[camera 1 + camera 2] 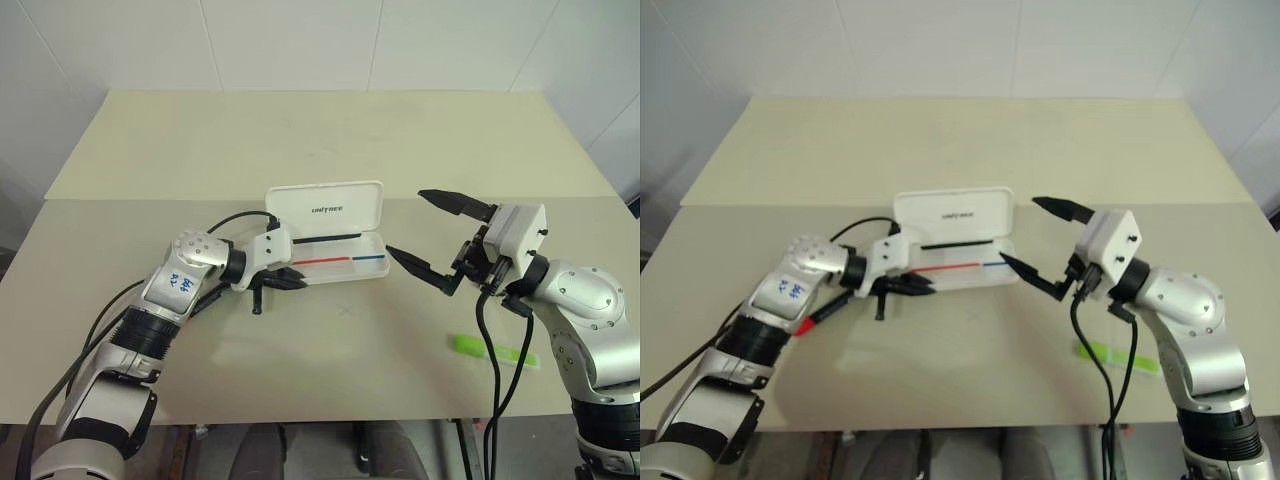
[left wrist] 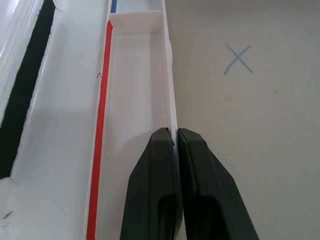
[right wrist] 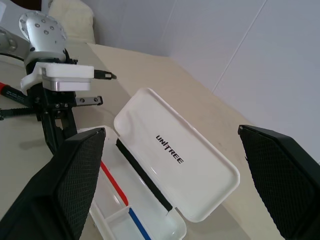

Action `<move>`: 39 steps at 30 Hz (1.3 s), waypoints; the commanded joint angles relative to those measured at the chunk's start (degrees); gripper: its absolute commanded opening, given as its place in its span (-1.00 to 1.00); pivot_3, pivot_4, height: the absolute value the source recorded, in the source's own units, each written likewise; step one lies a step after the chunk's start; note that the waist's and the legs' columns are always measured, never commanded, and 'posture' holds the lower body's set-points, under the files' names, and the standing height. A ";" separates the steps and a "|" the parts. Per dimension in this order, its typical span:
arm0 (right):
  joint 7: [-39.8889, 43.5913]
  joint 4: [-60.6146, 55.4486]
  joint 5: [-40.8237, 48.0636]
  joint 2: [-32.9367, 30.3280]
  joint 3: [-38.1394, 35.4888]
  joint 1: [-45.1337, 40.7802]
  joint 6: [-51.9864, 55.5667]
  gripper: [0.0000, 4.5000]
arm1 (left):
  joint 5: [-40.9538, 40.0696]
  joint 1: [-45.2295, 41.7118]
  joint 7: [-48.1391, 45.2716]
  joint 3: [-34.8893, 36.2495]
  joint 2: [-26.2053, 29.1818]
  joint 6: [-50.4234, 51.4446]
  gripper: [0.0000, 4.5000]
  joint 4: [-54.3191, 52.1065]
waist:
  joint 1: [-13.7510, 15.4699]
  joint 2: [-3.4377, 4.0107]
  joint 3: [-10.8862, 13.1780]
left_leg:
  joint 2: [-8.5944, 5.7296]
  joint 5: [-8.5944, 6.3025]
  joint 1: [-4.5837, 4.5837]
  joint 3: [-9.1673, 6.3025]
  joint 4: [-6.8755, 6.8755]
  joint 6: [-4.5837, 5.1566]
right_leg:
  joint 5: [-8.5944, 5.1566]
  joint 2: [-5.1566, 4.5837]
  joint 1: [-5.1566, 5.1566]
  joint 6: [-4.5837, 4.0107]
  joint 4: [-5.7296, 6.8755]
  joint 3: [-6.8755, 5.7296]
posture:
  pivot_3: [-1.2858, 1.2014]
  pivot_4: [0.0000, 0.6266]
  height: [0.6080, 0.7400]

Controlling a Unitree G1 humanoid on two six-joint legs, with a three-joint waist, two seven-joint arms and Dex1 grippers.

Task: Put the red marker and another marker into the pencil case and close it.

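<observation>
The pencil case (image 1: 335, 245) lies open on the worktop (image 1: 300, 130), its lid upright. The left gripper (image 1: 290, 280) has its jaws closed on the case's front wall at the case's left end. The red marker (image 1: 820, 316) lies beside the left arm, left of the case. The right gripper (image 1: 432, 232) hovers just right of the case, jaws wide apart and empty. The green marker (image 1: 497, 350) lies well right of the case.

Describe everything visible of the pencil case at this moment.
The pencil case is a flat white hard-plastic box with rounded corners, lying open mid-table. Its hinged lid stands up at the back, printed UNITREE, with a black strip along the hinge. The tray holds a red-and-blue stripe and looks empty. The left gripper is shut on the tray's front wall.
</observation>
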 commanded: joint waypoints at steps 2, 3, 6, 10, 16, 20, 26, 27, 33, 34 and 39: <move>1.41 0.10 0.94 -1.08 -1.39 0.32 -0.32 1.00 | -1.80 1.37 -1.53 -0.42 0.62 4.30 -0.98 -9.27 | 0.04 0.00 0.00 | 0.00 -0.01 -0.01 0.00 -0.01 0.02 | 0.00 0.00 0.00 0.02 0.00 0.00 | 0.03 -0.52 1.00; 2.04 -0.05 1.34 -1.65 -1.89 1.06 0.04 1.00 | -1.99 1.75 -1.48 -0.51 0.65 5.44 -0.98 -11.02 | 0.05 0.00 0.00 | 0.00 -0.02 -0.03 0.00 -0.02 0.02 | 0.01 0.00 -0.01 0.06 -0.01 0.00 | 0.03 -0.52 1.00; 4.33 -1.04 3.13 -4.14 -4.06 4.73 1.34 1.00 | -2.64 3.03 -1.49 -1.08 0.59 8.09 -0.98 -15.88 | 0.27 0.00 0.00 | 0.00 -0.03 -0.08 -0.03 -0.03 0.05 | -0.02 0.00 -0.03 0.12 -0.02 0.00 | 0.03 -0.52 1.00; 7.98 -2.59 6.02 -8.12 -8.55 11.85 3.40 1.00 | -2.58 4.71 -0.76 -2.09 0.28 9.67 -0.98 -18.85 | 0.34 0.00 0.00 | -0.01 -0.04 -0.11 -0.03 0.01 0.05 | -0.03 0.00 -0.02 0.13 -0.05 0.01 | 0.03 -0.52 1.00; 11.11 -5.10 9.31 -12.36 -15.44 19.47 5.85 1.00 | -2.19 6.00 -1.03 -3.88 0.24 8.64 -0.98 -18.66 | -0.08 0.00 0.00 | -0.01 -0.04 -0.06 0.01 0.06 0.06 | -0.17 0.00 -0.01 -0.14 -0.06 0.05 | 0.03 -0.52 1.00; 10.46 -7.02 10.50 -12.95 -17.27 20.78 7.42 1.00 | -1.93 6.81 -0.81 -4.79 0.26 8.21 -0.98 -18.52 | 0.07 0.00 0.00 | 0.00 -0.02 -0.01 0.00 0.08 0.09 | -0.23 0.01 0.00 -0.26 -0.01 0.05 | 0.03 -0.52 1.00; 8.67 -9.52 10.84 -12.39 -17.67 21.49 9.04 1.00 | -0.94 10.19 -0.61 -5.63 2.43 7.55 -0.98 -20.28 | 0.05 0.00 0.00 | 0.00 -0.02 -0.02 0.02 0.08 0.08 | -0.23 0.00 0.00 -0.28 -0.04 0.09 | 0.03 -0.52 1.00; 8.48 -9.68 10.82 -12.34 -17.69 21.47 9.18 1.00 | -0.82 10.56 -0.53 -5.58 2.71 7.55 -0.98 -20.50 | 0.07 0.00 0.00 | 0.00 -0.02 -0.02 0.01 0.06 0.08 | -0.22 0.01 0.00 -0.27 -0.02 0.09 | 0.03 -0.52 1.00; 7.41 -9.82 10.79 -12.25 -16.99 20.67 9.37 1.00 | -1.39 12.14 0.85 -5.78 2.65 10.69 -0.98 -22.87 | 0.05 0.00 0.00 | 0.00 -0.03 -0.02 0.01 0.06 0.08 | -0.22 0.01 0.00 -0.27 -0.03 0.09 | 0.03 -0.52 1.00; 7.26 -9.83 10.76 -12.20 -16.79 20.52 9.39 1.00 | -1.55 12.20 1.04 -5.88 2.47 11.24 -0.98 -23.28 | 0.07 0.00 0.00 | 0.00 -0.03 -0.02 0.00 0.06 0.08 | -0.22 0.01 0.00 -0.27 -0.03 0.09 | 0.03 -0.52 1.00; 6.85 -9.33 10.42 -11.72 -15.43 19.25 9.18 1.00 | -3.18 11.99 1.87 -5.33 1.58 14.86 -0.45 -25.28 | 0.10 0.00 0.00 | 0.00 -0.03 -0.02 0.01 0.08 0.08 | -0.23 0.01 0.00 -0.28 -0.02 0.09 | 0.03 -0.52 1.00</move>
